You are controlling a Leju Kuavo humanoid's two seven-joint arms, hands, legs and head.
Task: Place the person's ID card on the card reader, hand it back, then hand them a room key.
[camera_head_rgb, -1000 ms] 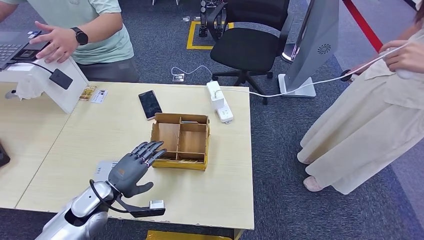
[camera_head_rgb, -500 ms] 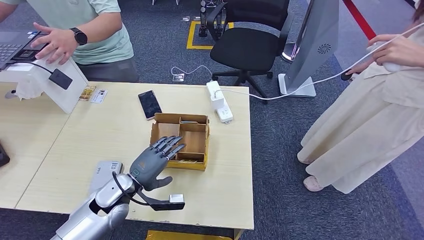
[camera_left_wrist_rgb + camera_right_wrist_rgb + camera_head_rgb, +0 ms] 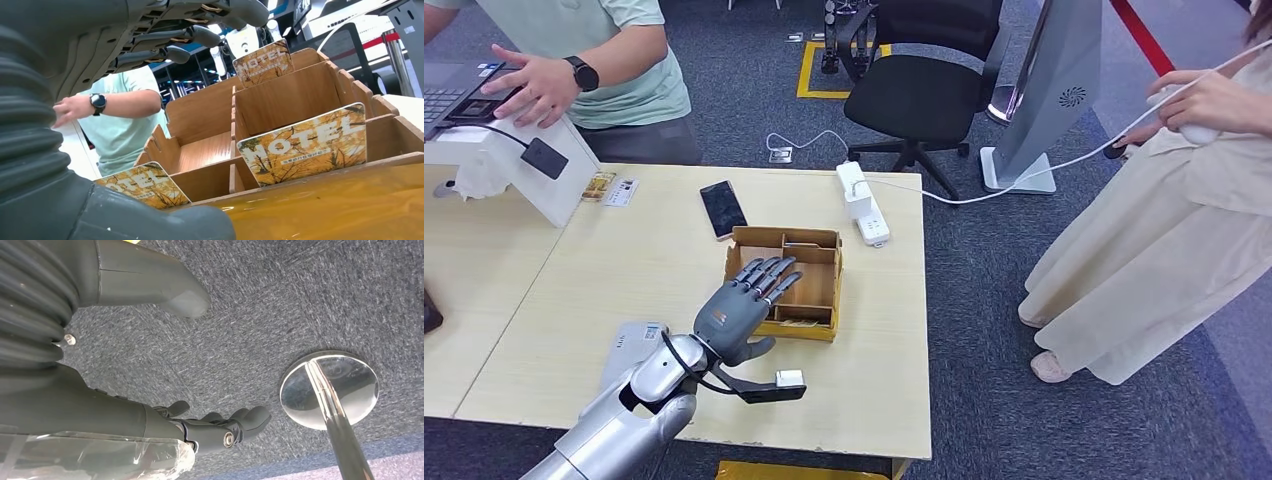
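On the far left I see a person in a pale green shirt with a hand on the laptop atop a white stand. A flat grey device lies on the light wooden table beside my left hand. Its fingers are spread wide, holding nothing, reaching over the near rim of the compartmented wooden box. Orange "HOTEL" room key cards stand upright in the box's near slots. Past it lie a black phone and white power strip. My right hand hangs above grey carpet, fingers open and empty. A person in beige stands right.
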